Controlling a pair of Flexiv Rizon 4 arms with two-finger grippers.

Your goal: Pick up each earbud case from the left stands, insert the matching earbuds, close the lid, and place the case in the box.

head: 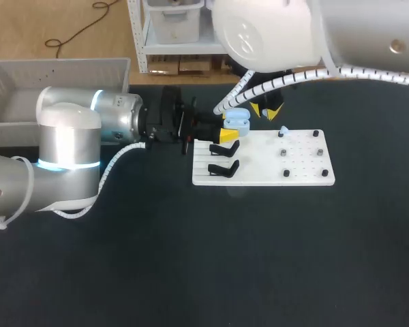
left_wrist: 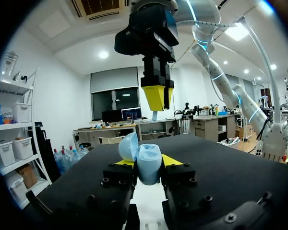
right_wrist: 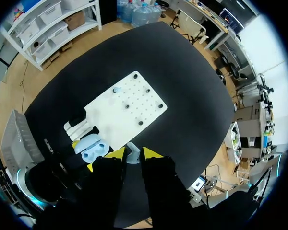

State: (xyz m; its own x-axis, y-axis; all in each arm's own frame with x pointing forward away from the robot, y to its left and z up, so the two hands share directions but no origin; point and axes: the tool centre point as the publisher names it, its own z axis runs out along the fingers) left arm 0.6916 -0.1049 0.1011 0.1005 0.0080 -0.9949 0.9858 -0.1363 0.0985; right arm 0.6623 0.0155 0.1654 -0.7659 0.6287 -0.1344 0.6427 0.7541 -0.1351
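My left gripper [left_wrist: 149, 162] is shut on a light blue earbud case [left_wrist: 149, 165], whose lid [left_wrist: 128, 146] stands open. In the head view the case [head: 236, 121] is held over the far left corner of the white board [head: 307, 174]. The right gripper [right_wrist: 133, 154] hangs a little above the case and is shut on a pale earbud [right_wrist: 133, 155]. From the right wrist the open case [right_wrist: 93, 149] shows two empty wells. Another blue earbud [head: 284, 129] rests on the board near its pegs. Two black stands [head: 223, 158] on the board's left stand bare.
A grey bin [head: 54, 75] sits at the table's far left, behind my left arm. Several dark pegs [head: 284, 153] stick up from the board's right half. Dark open tabletop lies in front of the board.
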